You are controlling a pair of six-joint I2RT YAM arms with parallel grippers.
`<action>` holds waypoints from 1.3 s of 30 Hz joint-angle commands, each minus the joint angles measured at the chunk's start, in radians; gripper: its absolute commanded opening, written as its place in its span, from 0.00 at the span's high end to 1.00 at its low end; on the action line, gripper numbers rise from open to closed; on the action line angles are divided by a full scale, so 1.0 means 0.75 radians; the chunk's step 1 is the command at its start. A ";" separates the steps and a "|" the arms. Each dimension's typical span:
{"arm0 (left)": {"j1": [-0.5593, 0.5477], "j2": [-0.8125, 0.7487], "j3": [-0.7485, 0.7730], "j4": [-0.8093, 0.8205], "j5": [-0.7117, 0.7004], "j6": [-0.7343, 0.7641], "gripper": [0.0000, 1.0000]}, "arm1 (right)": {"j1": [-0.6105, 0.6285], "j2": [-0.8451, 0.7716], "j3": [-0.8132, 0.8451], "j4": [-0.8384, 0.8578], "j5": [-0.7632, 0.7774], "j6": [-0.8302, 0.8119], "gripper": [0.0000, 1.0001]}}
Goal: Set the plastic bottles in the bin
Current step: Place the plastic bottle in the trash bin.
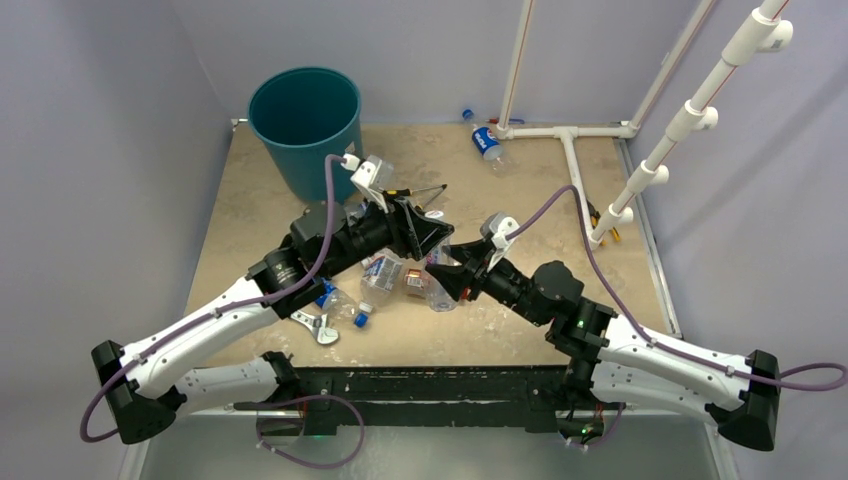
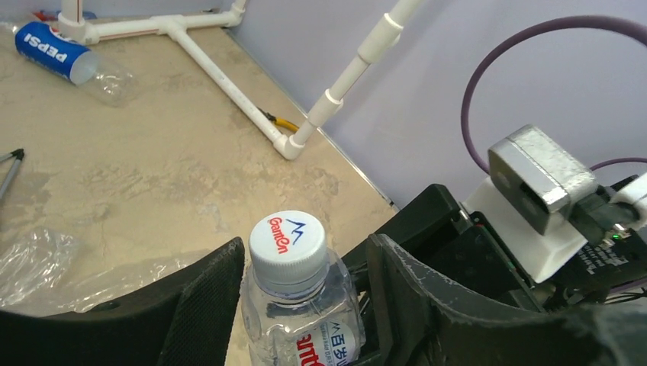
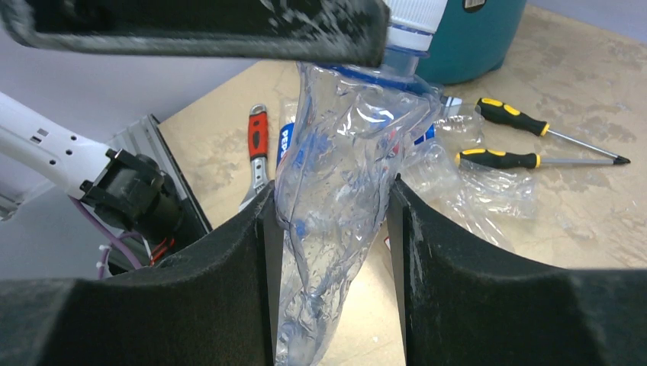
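The bin (image 1: 300, 150) is standing at the far left corner of the table (image 1: 240, 230), with some of the bottles not yet binned lying close by it. Just right of it, the left gripper (image 2: 304, 248) is closing around the neck of a white-capped bottle (image 2: 297, 305), just below the cap, and is not yet clamping it. The right gripper (image 3: 332, 191) is squeezing a crumpled clear body between its pads. This is apparently the same bottle, as a left finger is crossing it at cap height. The step looks like a hand-over toward the bin side. To do it well, confirm the left grip is firm below the cap before releasing the right jaws, since crushed plastic is likely to spring and slip. Then lift clear of the pile of bottles (image 1: 385, 280) lying between the arms, carry over the rim and release above the opening. A Pepsi bottle (image 1: 487, 143) is lying toward the far right.
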 commanded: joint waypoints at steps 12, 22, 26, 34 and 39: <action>0.002 0.025 0.080 -0.021 -0.001 0.019 1.00 | 0.014 -0.006 0.073 0.041 0.029 -0.016 0.58; 0.002 -0.077 0.092 0.006 -0.210 0.140 1.00 | 0.014 -0.052 0.156 -0.094 -0.103 0.185 0.01; 0.002 -0.108 0.213 -0.043 -0.415 0.350 1.00 | 0.015 -0.153 0.181 -0.155 -0.124 0.247 0.01; 0.017 0.026 0.502 0.115 -0.847 0.910 1.00 | 0.014 -0.343 0.011 -0.190 0.017 0.373 0.01; 0.153 0.210 0.692 0.229 -0.881 1.053 1.00 | 0.014 -0.365 -0.096 -0.155 0.053 0.443 0.01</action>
